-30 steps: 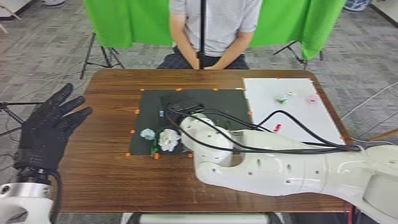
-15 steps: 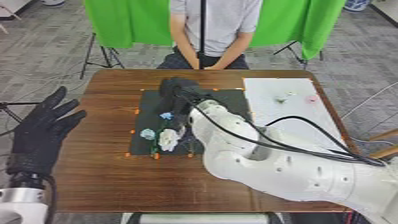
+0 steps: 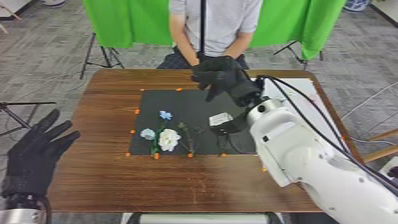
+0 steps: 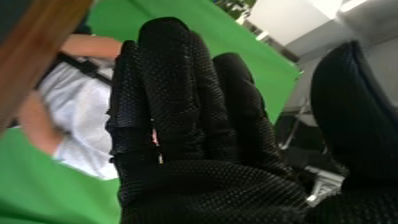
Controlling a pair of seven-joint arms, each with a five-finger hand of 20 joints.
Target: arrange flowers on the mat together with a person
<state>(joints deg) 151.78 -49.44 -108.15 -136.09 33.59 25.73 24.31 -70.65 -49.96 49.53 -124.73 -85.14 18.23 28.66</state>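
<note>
1. On the brown wooden tabletop (image 3: 98,185), a dark mat (image 3: 204,100) lies flat before me, with orange marks (image 3: 137,111) spaced around its edges.
2. Toward the mat's near left corner, four pieces of the arrangement lie grouped. A small blue flower (image 3: 165,115) is farthest from the robot. Nearer to it are a pale blue flower (image 3: 147,134) and, just to the right of that, a larger white flower (image 3: 169,140). Thin green stems run among them toward the mat's near edge. Just right of the white flower lies a slim, dark sprig (image 3: 188,137).
3. Over the far part of the tabletop, the robot's right hand (image 3: 218,75), in a black glove, is raised. Seen from its own wrist, its fingers (image 4: 169,100) are straight and close together, and the thumb (image 4: 342,100) stands apart from them.
4. At the tabletop's left edge, the left hand (image 3: 37,155), gloved in black too, points its fingers away from the robot, straight and spread.
5. On the right side of the tabletop lies a white sheet (image 3: 302,86), partly hidden by the white right arm (image 3: 306,155) and its black cables.
6. Beyond the table, bright green cloth (image 3: 124,25) hangs above a grey floor (image 3: 44,60).
</note>
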